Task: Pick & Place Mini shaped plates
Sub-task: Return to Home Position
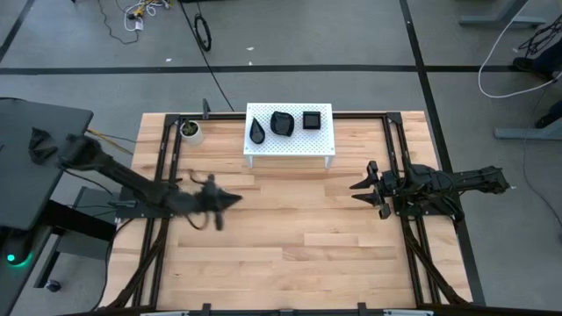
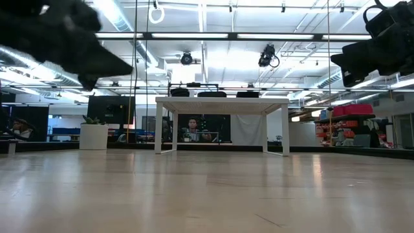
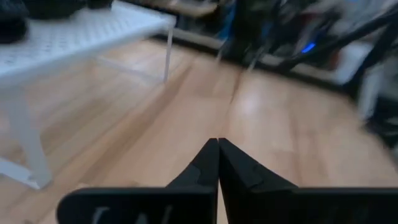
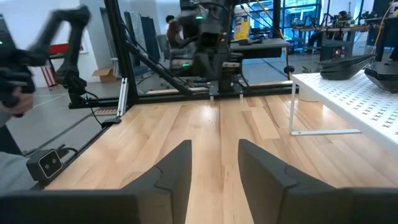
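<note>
Three mini shaped plates, glossy black, sit on a small white perforated stand (image 1: 290, 145) at the table's far middle: a teardrop one (image 1: 256, 132), a rounded lobed one (image 1: 282, 123) and a square one (image 1: 313, 119). In the low view they show as dark shapes on the stand's top (image 2: 213, 94). My left gripper (image 1: 235, 199) hovers shut above bare wood, nearer than the stand and to its left; its fingertips (image 3: 218, 149) meet. My right gripper (image 1: 358, 188) is open over the table's right part, empty, its fingers (image 4: 214, 163) apart.
A small white cup with a green plant (image 1: 190, 131) stands at the table's far left. Black frame rails (image 1: 162, 167) run along both sides and the far edge. The stand's thin white legs (image 3: 25, 149) rest on the wood. Bare wood (image 1: 299, 246) lies between the arms.
</note>
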Robot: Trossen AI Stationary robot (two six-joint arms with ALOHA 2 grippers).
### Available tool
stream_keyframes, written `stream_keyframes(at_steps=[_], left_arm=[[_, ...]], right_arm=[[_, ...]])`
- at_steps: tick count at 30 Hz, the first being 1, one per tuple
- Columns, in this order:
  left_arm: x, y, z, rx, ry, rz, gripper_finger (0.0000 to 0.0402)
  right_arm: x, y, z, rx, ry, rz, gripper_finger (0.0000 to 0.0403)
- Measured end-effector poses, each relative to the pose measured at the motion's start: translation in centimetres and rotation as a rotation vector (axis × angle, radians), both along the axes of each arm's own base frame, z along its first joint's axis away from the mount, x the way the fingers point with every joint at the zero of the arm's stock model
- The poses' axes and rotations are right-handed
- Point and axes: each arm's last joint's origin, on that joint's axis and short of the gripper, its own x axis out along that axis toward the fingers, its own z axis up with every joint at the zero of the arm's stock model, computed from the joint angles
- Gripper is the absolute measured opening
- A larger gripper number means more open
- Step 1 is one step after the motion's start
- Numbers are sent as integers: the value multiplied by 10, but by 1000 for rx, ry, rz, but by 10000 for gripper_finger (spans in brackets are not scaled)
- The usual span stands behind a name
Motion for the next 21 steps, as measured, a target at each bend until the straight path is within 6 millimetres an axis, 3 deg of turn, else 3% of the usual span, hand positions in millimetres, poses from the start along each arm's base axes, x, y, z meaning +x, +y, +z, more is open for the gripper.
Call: stream_keyframes(at_steps=[5,13,21], left_arm=[[-45,29,-11,-4,-176,-144,12],[-72,51,8,144,-310,-197,6],[-79,67,-2,154,-223,-155,5]], right_arm=[[0,0,0,0,0,0,135],[0,0,0,-1,2,0,135],[0,0,0,-1,2,0,135]])
